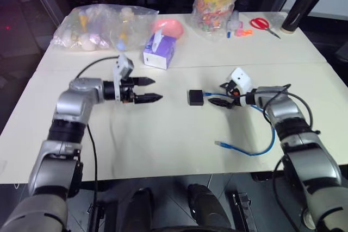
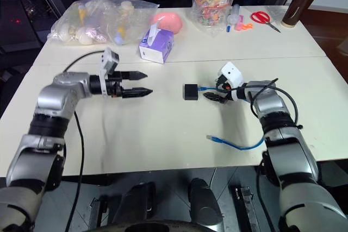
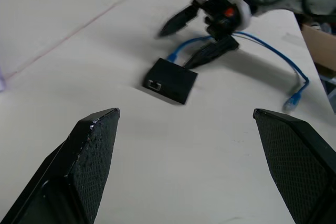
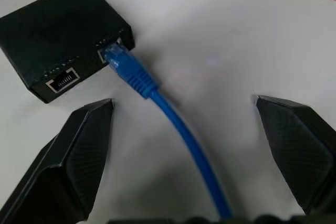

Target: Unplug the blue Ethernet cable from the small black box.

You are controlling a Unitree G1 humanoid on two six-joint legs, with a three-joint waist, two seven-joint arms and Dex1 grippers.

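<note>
The small black box [image 1: 196, 97] lies flat near the middle of the white table [image 1: 163, 139]. The blue Ethernet cable [image 1: 255, 150] has one plug seated in a port on the box's side [image 4: 113, 56], beside an empty port. The cable runs right from there, loops toward the front edge and ends in a free plug [image 1: 220, 144]. My right gripper [image 1: 217, 94] is open just right of the box, its fingers [image 4: 79, 150] straddling the cable without touching it. My left gripper [image 1: 156, 90] hovers open a short way left of the box, pointing at it [image 3: 170, 80].
At the back of the table stand a purple tissue box [image 1: 159, 51], a clear bag of small items [image 1: 103, 25], a pink bowl [image 1: 168, 27], a candy jar [image 1: 216, 1], red scissors [image 1: 261, 24] and a dark bottle [image 1: 303, 5].
</note>
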